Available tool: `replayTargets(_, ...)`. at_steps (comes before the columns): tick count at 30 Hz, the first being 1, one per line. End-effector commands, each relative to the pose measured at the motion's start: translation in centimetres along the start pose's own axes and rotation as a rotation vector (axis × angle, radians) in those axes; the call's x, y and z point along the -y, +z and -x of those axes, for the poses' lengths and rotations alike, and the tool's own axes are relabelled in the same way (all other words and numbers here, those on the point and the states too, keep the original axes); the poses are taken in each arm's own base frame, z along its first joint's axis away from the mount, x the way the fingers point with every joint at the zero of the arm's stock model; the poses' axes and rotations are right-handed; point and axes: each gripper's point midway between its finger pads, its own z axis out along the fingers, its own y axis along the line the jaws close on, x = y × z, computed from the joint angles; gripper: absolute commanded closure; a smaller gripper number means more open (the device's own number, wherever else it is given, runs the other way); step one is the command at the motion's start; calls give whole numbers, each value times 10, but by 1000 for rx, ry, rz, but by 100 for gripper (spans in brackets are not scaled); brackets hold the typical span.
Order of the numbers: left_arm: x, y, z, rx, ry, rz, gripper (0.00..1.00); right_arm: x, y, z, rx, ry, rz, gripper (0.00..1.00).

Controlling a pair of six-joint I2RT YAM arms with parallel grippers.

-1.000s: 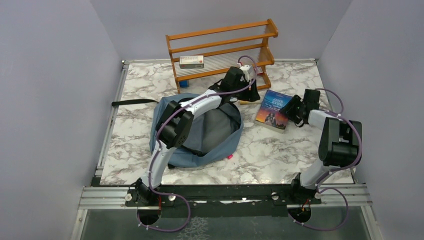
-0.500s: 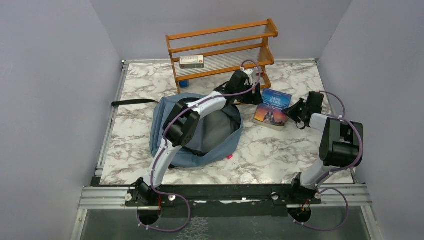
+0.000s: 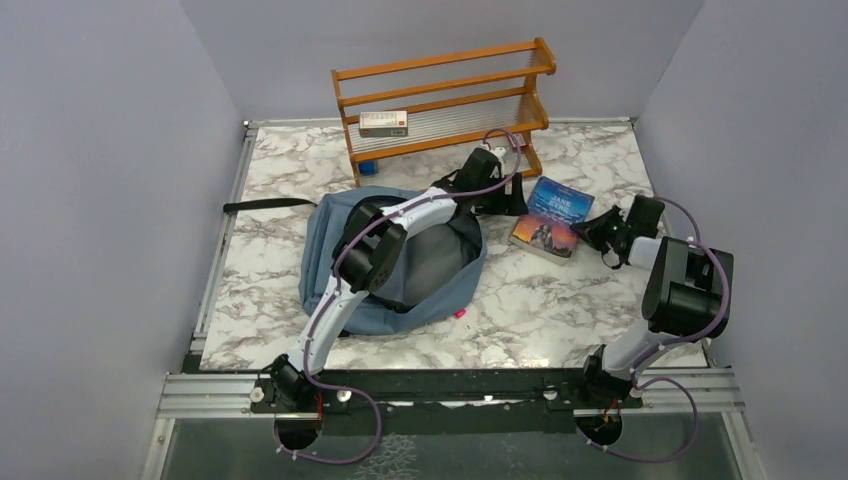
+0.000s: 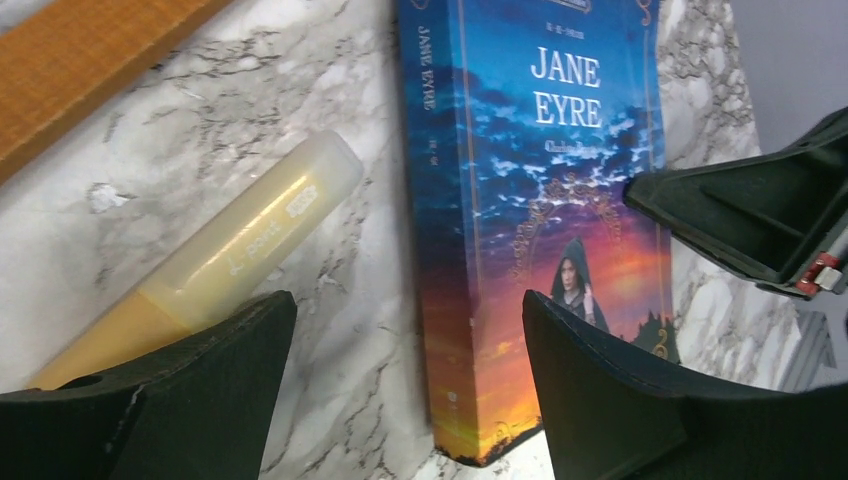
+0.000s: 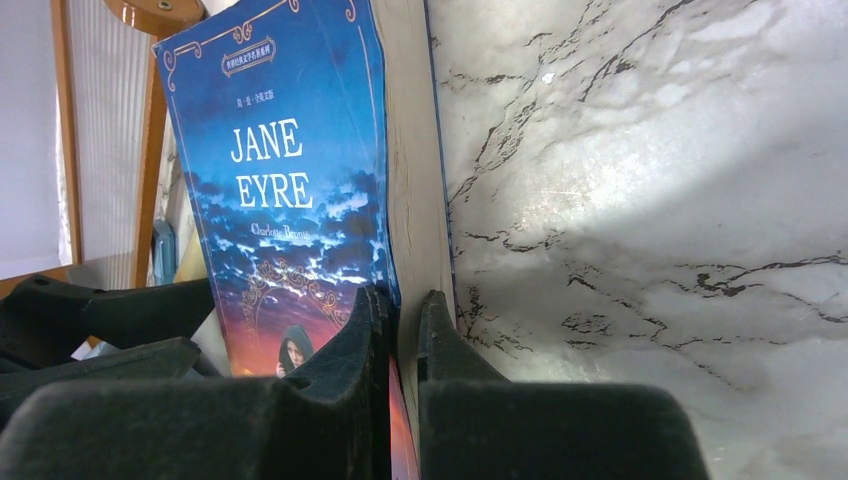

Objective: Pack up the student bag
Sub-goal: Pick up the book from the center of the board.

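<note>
- The student bag point(image 3: 400, 318) lies left of centre on the bench point(image 3: 560, 310) with its mouth gaping upward. My left arm reaches across it toward the far right.
- All I see inside is dark lining, and I can't tell whether anything has gone in.
- Just right of the bag, a book point(image 3: 548, 215) lies on the bench, so it is not packed yet.
- My right claw point(image 5: 400, 310) is shut against the book's near right edge, with neither finger under it.
- My left claw point(image 4: 405, 330) hangs over the book's left side, its jaws spread wide. It holds nothing.
- A pale yellow tube point(image 4: 230, 260) lies on the bench just left of the book, also unpacked.
- At the far edge, a wooden rack point(image 3: 445, 95) has a small box point(image 3: 384, 123) on its lower shelf.
- My read is that packing has barely begun: the book needs carrying into the bag, then probably the tube and the box.
</note>
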Motion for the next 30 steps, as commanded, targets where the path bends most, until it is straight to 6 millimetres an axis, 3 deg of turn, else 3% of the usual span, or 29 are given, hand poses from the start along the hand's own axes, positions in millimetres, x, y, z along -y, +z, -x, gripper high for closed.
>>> replayTargets(1,29,6,-6,-28,-7,-96,16,59,-8,-52,-144,61,-196,99)
replayTargets(10,31,13,-51,-144,-86,-147,20,57,-9,-51,-142,61,-177,99)
replayTargets(15,35,10,-63,-175,-123,-196,21,52,-9,-52,-146,60,-149,99)
replayTargets(21,59,9,-65,-194,-148,-339,25,51,-7,-58,-162,68,-123,99)
replayTargets(30,79,9,-61,-189,-145,-414,34,45,-7,-60,-170,65,-79,99)
